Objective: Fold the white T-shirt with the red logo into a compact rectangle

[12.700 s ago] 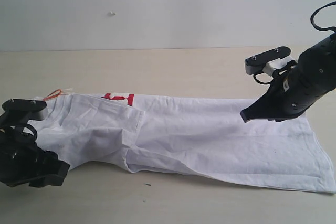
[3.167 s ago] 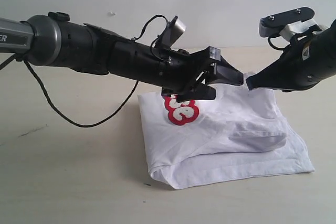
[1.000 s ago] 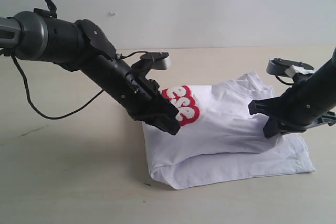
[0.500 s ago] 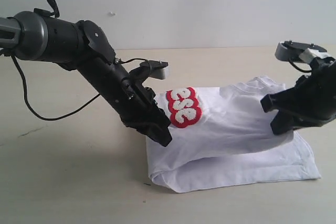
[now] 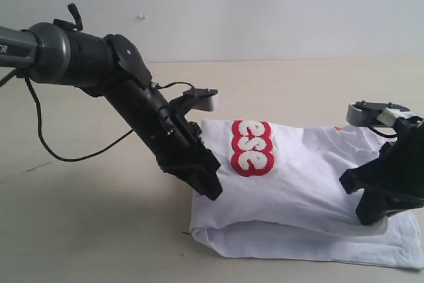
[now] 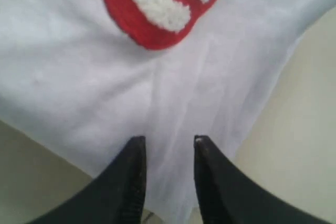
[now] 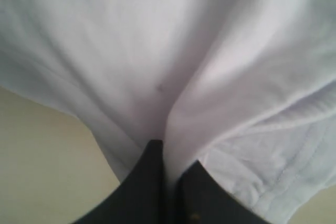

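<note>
The white T-shirt (image 5: 305, 170) lies folded in layers on the tan table, its upper layer held in my right gripper. The red logo (image 5: 252, 148) with fuzzy white letters faces up near the shirt's left side. My left gripper (image 5: 211, 189) is at the shirt's left edge. In the left wrist view its fingers (image 6: 137, 153) stand a little apart and empty over the white cloth (image 6: 79, 77), just below the logo (image 6: 157, 3). My right gripper (image 5: 366, 211) is low at the shirt's right side. Its jaws (image 7: 173, 153) are pinched on a ridge of white cloth (image 7: 131, 35).
A black cable (image 5: 66, 154) hangs from the left arm and loops over the table (image 5: 93, 230) at the left. A pale wall (image 5: 265, 11) rises behind the table's far edge. A small dark speck (image 5: 184, 232) lies near the shirt's front left corner.
Both grippers have moved right, the right one taking the shirt's upper layer along. The logo and the whole folded shirt now sit further right.
</note>
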Robot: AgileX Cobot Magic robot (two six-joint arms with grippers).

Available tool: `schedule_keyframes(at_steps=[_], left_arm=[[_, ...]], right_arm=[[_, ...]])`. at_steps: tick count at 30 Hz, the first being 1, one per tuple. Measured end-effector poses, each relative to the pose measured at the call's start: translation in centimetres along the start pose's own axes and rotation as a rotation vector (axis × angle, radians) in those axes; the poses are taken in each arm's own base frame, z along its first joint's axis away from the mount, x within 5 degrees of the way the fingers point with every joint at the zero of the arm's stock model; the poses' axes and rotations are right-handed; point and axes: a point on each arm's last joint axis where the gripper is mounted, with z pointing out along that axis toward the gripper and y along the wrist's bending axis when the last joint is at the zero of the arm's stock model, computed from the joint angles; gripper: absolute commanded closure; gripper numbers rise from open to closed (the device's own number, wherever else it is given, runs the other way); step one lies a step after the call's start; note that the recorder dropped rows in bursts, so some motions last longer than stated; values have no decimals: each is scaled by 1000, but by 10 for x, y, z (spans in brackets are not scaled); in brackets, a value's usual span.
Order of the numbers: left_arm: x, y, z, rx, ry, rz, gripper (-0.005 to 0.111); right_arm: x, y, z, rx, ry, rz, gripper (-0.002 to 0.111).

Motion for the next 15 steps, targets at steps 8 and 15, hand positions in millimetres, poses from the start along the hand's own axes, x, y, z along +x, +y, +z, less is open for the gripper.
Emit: schedule_keyframes(at_steps=[8, 15], left_arm=[[9, -2, 14, 50, 100, 7, 74], [12, 2, 14, 12, 143, 30, 74]], right_arm=[[4, -12, 17, 65, 125, 48, 108], [8, -27, 29, 180, 205, 124, 106]])
